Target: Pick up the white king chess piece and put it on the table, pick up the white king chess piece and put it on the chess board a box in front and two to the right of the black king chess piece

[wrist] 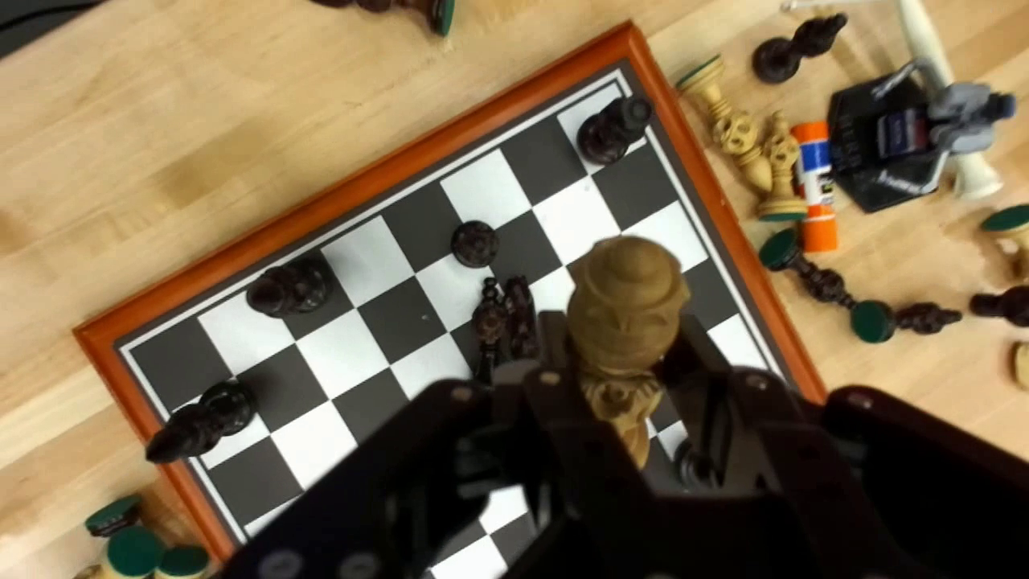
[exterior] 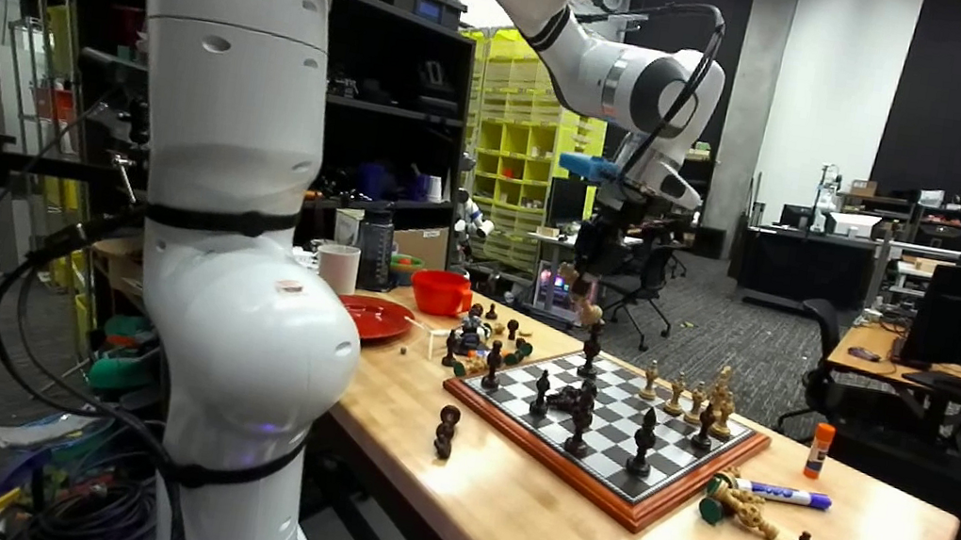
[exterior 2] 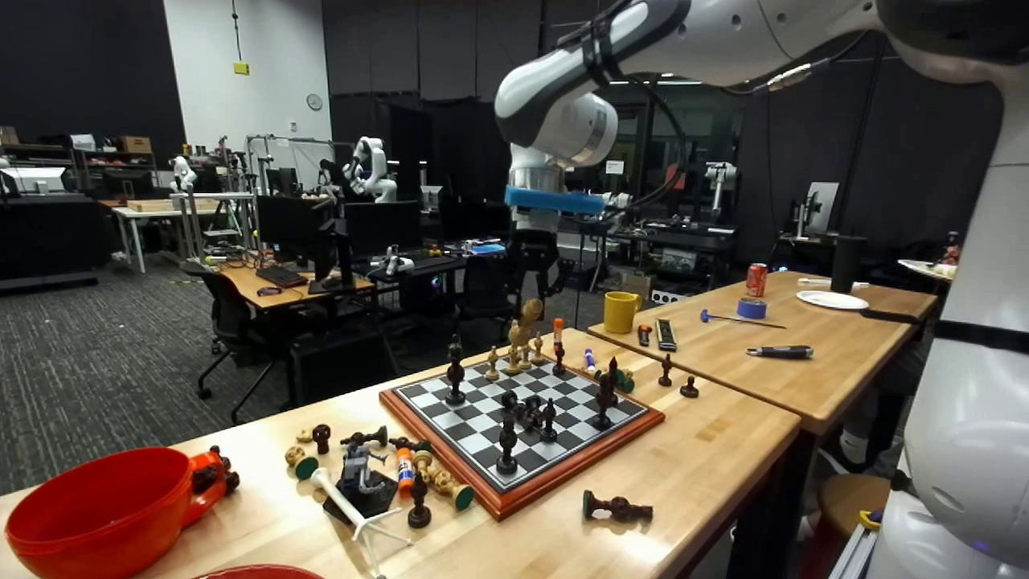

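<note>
Wrist view, from the left: the counter (wrist: 185, 121) carries the chess board (wrist: 362, 189), where a dark pointed piece (wrist: 205, 422) stands near the edge. In the middle, the end effector (wrist: 625, 334) grasps the white king chess piece (wrist: 627, 297), held above this board. Further right lie two pale pieces (wrist: 780, 165) and, just beside them, one orange glue stick (wrist: 817, 185).

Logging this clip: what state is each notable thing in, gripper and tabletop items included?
light chess piece: gripped, held aloft
gripper: closed on that piece
chess board: lying flat
dark piece at its corner: upright
dark pieces mid-board: lying, count unclear
dark piece beside board: lying down
marker: lying
glue stick near marker: standing, capped
other glue stick: lying
red handled bowl: upright, open
</note>
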{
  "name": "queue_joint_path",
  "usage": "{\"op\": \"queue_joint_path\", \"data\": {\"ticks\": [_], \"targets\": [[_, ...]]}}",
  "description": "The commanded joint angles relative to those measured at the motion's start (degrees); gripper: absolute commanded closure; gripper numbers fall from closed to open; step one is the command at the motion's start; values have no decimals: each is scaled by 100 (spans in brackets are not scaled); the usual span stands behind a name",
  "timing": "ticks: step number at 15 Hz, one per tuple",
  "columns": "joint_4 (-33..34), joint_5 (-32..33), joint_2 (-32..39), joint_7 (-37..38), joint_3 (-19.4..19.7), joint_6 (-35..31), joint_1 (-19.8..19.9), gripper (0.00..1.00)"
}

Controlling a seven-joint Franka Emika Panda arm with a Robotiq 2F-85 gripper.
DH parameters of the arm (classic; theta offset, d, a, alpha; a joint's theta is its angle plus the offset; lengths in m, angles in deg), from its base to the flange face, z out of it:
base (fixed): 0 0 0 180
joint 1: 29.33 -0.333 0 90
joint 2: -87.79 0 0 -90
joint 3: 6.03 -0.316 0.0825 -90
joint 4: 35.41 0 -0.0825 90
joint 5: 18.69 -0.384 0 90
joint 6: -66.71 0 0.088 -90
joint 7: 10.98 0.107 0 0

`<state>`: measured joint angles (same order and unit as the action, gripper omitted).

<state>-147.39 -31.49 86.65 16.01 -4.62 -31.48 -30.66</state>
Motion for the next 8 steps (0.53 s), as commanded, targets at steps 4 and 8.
{"op": "queue_joint_path", "data": {"ticks": [4, 8], "targets": [[2528, -315, 1549, -334, -140, 1943, 4, 92], [3805, -192, 2519, -239, -109, 2310, -13, 92]]}}
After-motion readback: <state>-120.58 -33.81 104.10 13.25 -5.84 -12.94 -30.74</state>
